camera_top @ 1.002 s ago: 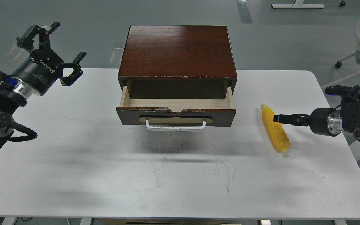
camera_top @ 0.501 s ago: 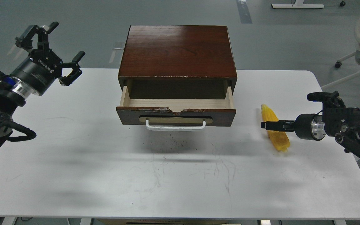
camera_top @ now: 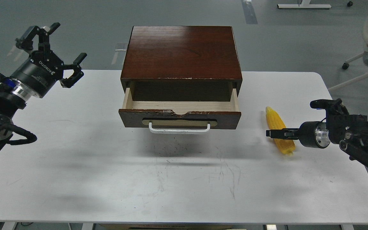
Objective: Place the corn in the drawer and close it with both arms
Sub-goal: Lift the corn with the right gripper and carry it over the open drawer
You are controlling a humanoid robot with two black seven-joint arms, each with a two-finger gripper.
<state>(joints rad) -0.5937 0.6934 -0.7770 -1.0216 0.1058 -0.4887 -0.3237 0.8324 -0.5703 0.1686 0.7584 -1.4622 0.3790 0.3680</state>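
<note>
The corn (camera_top: 279, 131) lies on the white table (camera_top: 184, 179) to the right of the cabinet (camera_top: 181, 52), its pointed end toward the far side and its blunt end toward me, well apart from the drawer (camera_top: 180, 112), which stands pulled out with its pale inside bare. My right gripper (camera_top: 272, 133) reaches in sideways across the cob's lower half; I see it edge-on as one dark sliver, so I cannot tell whether the fingers are parted or closed, nor whether they touch the kernels. My left gripper (camera_top: 56, 52) hovers spread wide and holding nothing, off the table's far left corner. The step in hand, as I judge it, is taking hold of the cob. To do it well I should straddle the cob across its width near the thick middle, where the taper will not squeeze it out, and close gently on the ridged kernels so it does not roll. I would then lift clear before carrying left, high enough to pass the drawer's chipped front edge and white handle (camera_top: 179, 128).
</note>
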